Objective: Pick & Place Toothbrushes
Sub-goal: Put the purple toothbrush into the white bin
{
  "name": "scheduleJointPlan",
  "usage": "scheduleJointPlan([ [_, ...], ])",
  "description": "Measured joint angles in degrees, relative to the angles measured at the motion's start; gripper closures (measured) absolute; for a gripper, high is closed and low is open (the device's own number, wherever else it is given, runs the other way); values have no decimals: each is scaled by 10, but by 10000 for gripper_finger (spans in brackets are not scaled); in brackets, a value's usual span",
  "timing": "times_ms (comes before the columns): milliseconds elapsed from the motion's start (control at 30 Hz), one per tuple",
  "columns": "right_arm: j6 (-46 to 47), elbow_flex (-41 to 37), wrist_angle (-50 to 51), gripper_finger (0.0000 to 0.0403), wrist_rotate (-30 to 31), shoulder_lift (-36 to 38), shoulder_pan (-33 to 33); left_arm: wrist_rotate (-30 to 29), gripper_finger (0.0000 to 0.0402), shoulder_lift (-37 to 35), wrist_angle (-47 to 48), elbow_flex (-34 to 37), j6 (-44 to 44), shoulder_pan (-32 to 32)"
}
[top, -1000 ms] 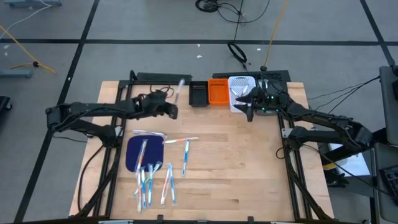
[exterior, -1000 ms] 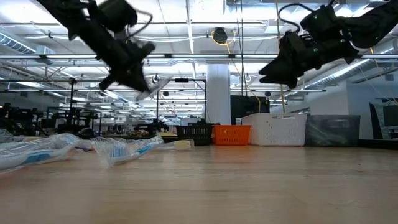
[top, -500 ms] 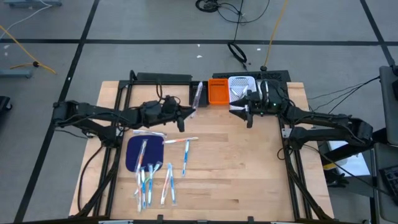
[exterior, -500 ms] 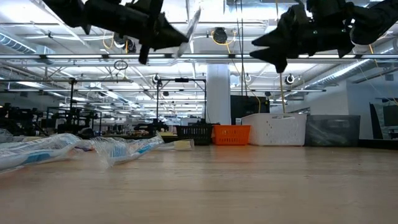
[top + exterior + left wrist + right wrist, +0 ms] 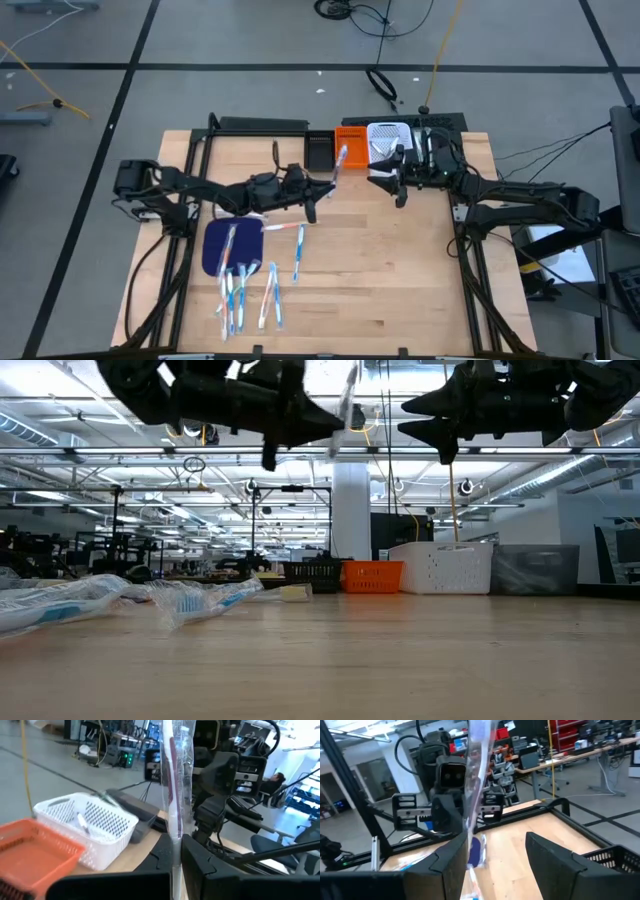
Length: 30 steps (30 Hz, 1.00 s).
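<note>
The left gripper (image 5: pixel 322 192) is clamped on the lower end of one wrapped toothbrush (image 5: pixel 340 161), holding it up over the far middle of the table (image 5: pixel 400 290). In the left wrist view the toothbrush (image 5: pixel 175 780) stands nearly upright between the closed fingers (image 5: pixel 200 870), its long axis running up and away from them. The right gripper (image 5: pixel 392 178) hangs just to the right of it, jaws spread wide and empty, pointing left at the brush; in the right wrist view the brush (image 5: pixel 476 770) rises in line with the gap between the two fingers (image 5: pixel 450 865).

This looks like a handover: the free upper part of the brush lies toward the right gripper, the nearer free tool, so its open jaws would have to close across the shaft above the left grip. Whether they already straddle it, I cannot tell.

Just beyond stand three bins in a row: black (image 5: pixel 319 154), orange (image 5: pixel 350 148), white (image 5: pixel 384 145). The other toothbrushes (image 5: pixel 245 285) lie on and beside a blue mat (image 5: pixel 215 248) at the near left, well apart from both grippers
</note>
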State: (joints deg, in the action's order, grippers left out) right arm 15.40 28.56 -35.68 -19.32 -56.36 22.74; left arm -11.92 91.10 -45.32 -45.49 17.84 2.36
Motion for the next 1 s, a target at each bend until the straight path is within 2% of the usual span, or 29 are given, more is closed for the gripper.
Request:
scheduleJointPlan([
  [267, 4, 0, -2, 209, -2, 0, -4, 30, 397, 74, 3, -82, -28, -2],
  [500, 2, 0, -5, 209, -3, 0, -25, 30, 397, 113, 10, -130, -42, -2],
  [867, 0, 0, -31, 211, -3, 0, -34, 31, 394, 139, 33, -163, -53, -5],
  [1000, 0, 0, -31, 240, -3, 0, -34, 31, 395, 138, 38, -166, -54, -5],
])
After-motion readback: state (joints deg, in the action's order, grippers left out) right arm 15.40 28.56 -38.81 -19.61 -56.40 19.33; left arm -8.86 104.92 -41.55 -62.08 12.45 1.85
